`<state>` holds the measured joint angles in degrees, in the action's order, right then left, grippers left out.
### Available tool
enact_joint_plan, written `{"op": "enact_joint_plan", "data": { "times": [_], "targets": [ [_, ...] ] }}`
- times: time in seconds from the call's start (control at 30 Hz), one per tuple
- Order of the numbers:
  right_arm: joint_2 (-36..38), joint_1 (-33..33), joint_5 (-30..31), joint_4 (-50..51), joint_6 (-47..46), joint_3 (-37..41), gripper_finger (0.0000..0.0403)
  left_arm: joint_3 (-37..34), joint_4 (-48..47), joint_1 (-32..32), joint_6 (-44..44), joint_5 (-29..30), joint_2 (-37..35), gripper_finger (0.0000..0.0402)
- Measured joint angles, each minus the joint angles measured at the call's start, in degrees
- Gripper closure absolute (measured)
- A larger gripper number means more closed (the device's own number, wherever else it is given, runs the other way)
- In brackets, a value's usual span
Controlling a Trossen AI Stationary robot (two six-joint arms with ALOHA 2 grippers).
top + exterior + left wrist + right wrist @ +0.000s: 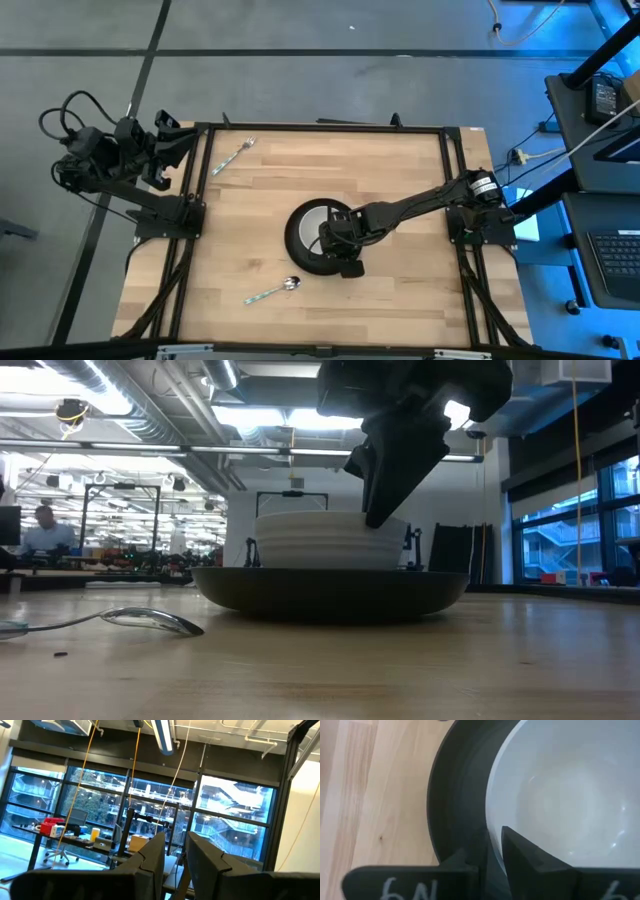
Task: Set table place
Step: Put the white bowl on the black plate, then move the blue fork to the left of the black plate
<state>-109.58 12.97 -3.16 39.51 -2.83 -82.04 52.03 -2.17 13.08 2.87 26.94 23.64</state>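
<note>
A white bowl (312,224) stands on a dark round plate (296,245) in the middle of the table (400,290). In the low view the bowl (320,540) rests by its base in the plate (330,592). My right gripper (492,851) is above the plate, at the bowl's right side, and is shut on the bowl's rim. My left gripper (176,845) is parked off the table's far left corner (165,145). It is empty, its fingers a narrow gap apart, and it points into the room. My right gripper has the bowl's rim (491,822), on the bowl's right side, between its two fingers. One finger (525,852) is inside the bowl and the other (470,857) is outside, over the plate. The fingers come from above, pointing down. The bowl sits upright on the plate.
A spoon (272,292) lies on the table near the front, left of the plate; it also shows in the low view (150,621). A fork (232,158) lies at the far left of the table. A black frame edges the tabletop.
</note>
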Motion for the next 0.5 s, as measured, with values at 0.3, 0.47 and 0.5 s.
{"op": "enact_joint_plan", "data": {
  "times": [0.3, 0.47, 0.5],
  "targets": [
    [0.22, 0.00, 0.02, 1.14, -0.10, -0.89, 0.0345, 0.00, -0.02, 0.00, -0.01, 0.01, 0.00, 0.0328],
    [0.31, 0.02, 0.00, 2.96, -0.13, -3.24, 0.0345, 0.00, -0.04, 0.01, 0.00, 0.00, 0.00, 0.0328],
    [0.31, 0.02, 0.00, 3.63, -0.17, -3.93, 0.0345, 0.00, -0.04, 0.00, 0.00, 0.00, 0.00, 0.0328]
  ]
}}
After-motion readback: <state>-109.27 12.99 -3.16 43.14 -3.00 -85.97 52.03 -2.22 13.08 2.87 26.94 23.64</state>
